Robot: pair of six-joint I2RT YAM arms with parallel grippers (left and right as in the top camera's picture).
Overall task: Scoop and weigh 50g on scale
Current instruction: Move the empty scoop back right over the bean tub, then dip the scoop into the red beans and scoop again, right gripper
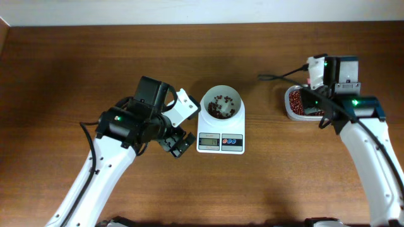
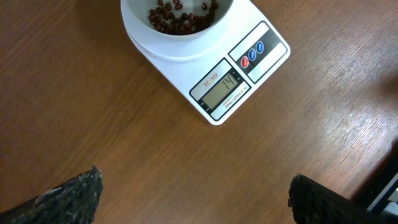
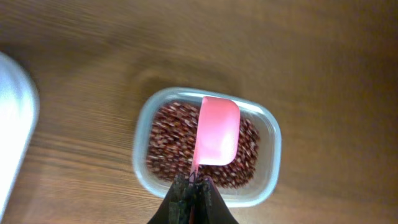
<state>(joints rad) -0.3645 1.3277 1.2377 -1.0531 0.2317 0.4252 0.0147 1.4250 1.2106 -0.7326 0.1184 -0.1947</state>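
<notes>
Scale on the surface, some beans in its bowl; left pincer released at its 9 o'clock; right pincer, at 3 o'clock, clenched on pink scoop over tub.

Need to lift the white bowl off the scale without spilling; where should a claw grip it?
Probably best: pinch the bowl by its left rim from above, one finger inside, one outside: it stands upright, open-topped, beans low in the middle.

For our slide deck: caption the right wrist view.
Shut fingers hold a pink scoop over the tub of red-brown beans.
</notes>
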